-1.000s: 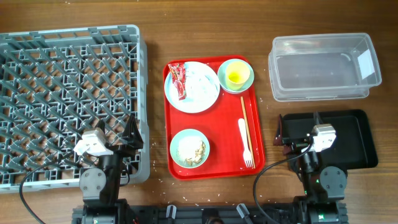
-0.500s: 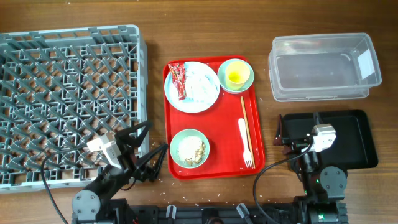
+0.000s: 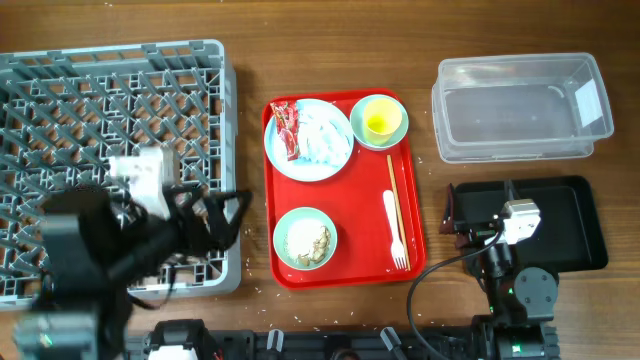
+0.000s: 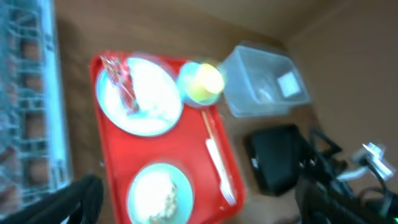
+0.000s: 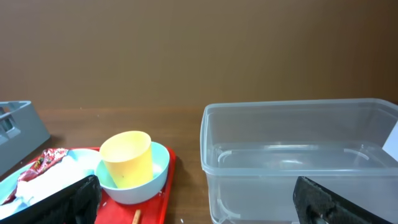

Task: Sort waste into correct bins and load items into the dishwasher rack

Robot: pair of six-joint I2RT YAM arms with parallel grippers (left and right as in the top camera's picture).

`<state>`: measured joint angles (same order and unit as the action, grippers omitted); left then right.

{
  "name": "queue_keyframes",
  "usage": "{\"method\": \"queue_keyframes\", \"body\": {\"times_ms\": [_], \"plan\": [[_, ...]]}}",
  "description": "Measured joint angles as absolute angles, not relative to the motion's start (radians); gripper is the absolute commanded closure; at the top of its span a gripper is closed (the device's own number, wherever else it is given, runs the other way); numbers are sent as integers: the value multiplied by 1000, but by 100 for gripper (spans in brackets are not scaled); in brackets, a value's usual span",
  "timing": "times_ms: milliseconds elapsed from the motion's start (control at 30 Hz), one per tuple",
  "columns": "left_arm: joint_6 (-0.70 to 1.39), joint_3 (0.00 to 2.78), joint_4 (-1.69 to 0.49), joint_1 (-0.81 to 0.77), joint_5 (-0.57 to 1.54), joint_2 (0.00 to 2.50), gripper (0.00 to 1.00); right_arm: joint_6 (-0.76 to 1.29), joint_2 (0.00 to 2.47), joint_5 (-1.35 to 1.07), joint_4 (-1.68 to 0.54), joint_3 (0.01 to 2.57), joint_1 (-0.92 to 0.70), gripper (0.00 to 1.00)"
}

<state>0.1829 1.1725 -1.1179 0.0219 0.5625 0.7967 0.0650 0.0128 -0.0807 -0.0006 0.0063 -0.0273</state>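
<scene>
On the red tray [image 3: 345, 265], a white plate [image 3: 308, 150] holds a red wrapper [image 3: 286, 128] and a napkin [image 3: 325, 135]. A yellow cup [image 3: 379, 122] stands in a blue bowl [image 5: 155, 177]. A green bowl [image 3: 305, 238] holds food scraps [image 4: 163, 198]. Fork [image 3: 393, 230] and chopsticks [image 3: 393, 190] lie at the tray's right. My left gripper [image 3: 228, 212] hangs open over the grey dishwasher rack's [image 3: 100, 110] right edge, holding nothing. My right gripper [image 3: 452, 213] rests open by the black tray [image 3: 565, 225], facing the clear tub [image 5: 298, 155].
The clear tub [image 3: 520, 108] stands at the back right, the black tray in front of it. Bare wood separates rack, red tray and bins. White crumbs dot the table near the tray's left edge. The left wrist view is blurred by motion.
My left arm has risen and turned above the rack's right edge, its gripper still open. The right arm has not moved.
</scene>
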Motion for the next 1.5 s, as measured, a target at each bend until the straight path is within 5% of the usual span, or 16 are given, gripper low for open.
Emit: {"method": "queue_keyframes", "body": {"times_ms": [167,333,933,1067,1133,1200,1300,1433,1500], "plan": [[141,1364,-1256,49,476,1054,0,65,13,-81,-1,6,-27,0],[251,1364,-1281,189,406,1064,0,65,13,-81,-1,6,-28,0],[269,1365,-1306,190,403,1064,0,65,13,-81,3,6,-27,0],[269,1365,-1306,190,400,1064,0,534,13,-380,51,6,-27,0],[269,1365,-1306,190,400,1064,0,1097,13,-585,39,6,-27,0],[269,1365,-1306,190,400,1064,0,1351,20,-656,198,6,-27,0],[269,1365,-1309,190,397,1064,0,1492,11,-684,520,16,-28,0],[269,1366,-1309,190,397,1064,0,1413,99,-682,423,121,-27,0],[269,1366,-1309,190,396,1064,0,1213,242,-699,155,287,-27,0]]}}
